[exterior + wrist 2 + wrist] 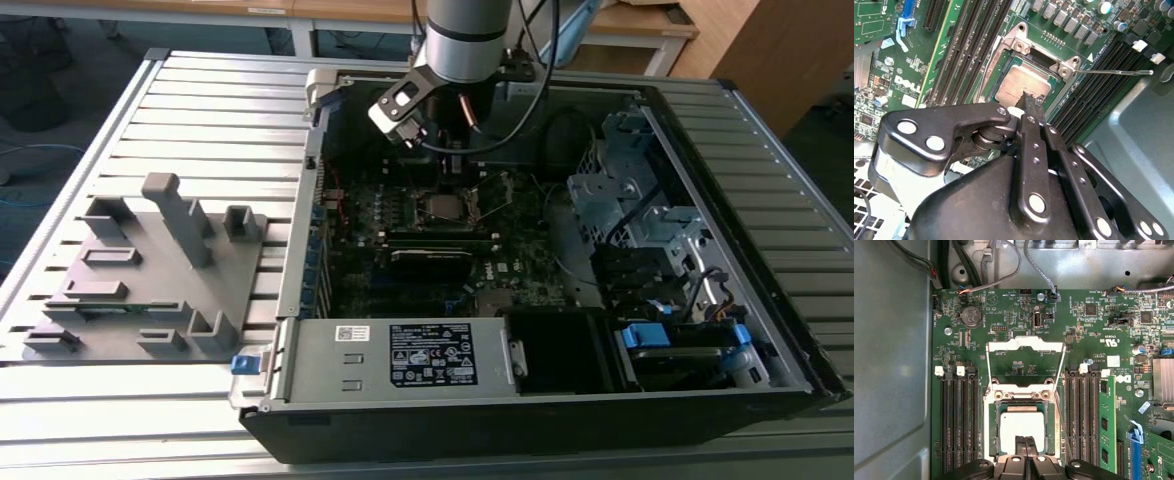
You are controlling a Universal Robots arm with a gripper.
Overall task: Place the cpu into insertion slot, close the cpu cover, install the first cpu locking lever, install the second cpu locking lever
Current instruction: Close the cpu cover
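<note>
**Exterior view.** I am looking at the open computer case (534, 420) lying on the slatted surface (200, 110). The gripper (447, 150) is reaching down inside the case, just above the insertion slot (445, 207) near the middle of the motherboard.

**Second wrist view.** The cpu (1021, 85) is lying flat inside the insertion slot (1039, 60). The gripper (1030, 107) is clenched on nothing, its tips pressed together at the cpu's near edge. I cannot tell whether they are touching it.

**First wrist view.** The cpu cover (1024, 344) is standing swung open beyond the slot (991, 425), with the cpu (1021, 425) exposed below the gripper (1025, 442).

**Handling.** I am judging the cpu to be light, stiff and thin, with a slick metal top and delicate contacts beneath. It is best held by two opposite edges and kept level.
</note>
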